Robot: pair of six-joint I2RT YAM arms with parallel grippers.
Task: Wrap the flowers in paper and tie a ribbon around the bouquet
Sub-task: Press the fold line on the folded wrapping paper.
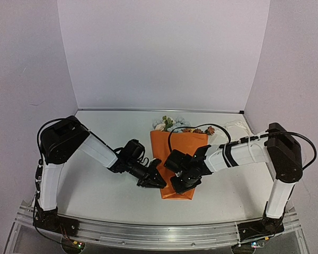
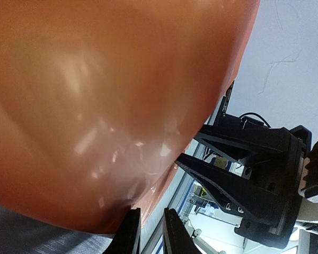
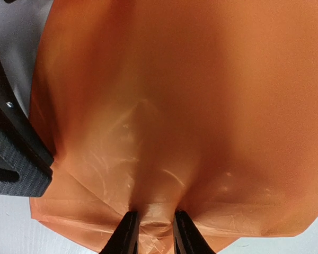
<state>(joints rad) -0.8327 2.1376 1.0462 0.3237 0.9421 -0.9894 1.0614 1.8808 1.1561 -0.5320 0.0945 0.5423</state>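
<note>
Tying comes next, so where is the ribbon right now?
In the top view, the ribbon lies bunched at the table's far right, just right of the flowers, behind the right arm.

From where I stand, the paper [image 3: 191,106] is thin and glossy orange. It catches white glints, and fine creases and puckers break its sheen near the lower edge. The right gripper [image 3: 151,233] and left gripper [image 2: 148,235] have matt black plastic fingers, faintly ribbed. The right arm [image 1: 238,153] wears a smooth white plastic shell with duller black housings. The table [image 1: 95,201] is matt white, and the rail [image 1: 159,235] along its near edge is bare brushed metal. The walls [image 1: 164,53] look flat and matt.
</note>
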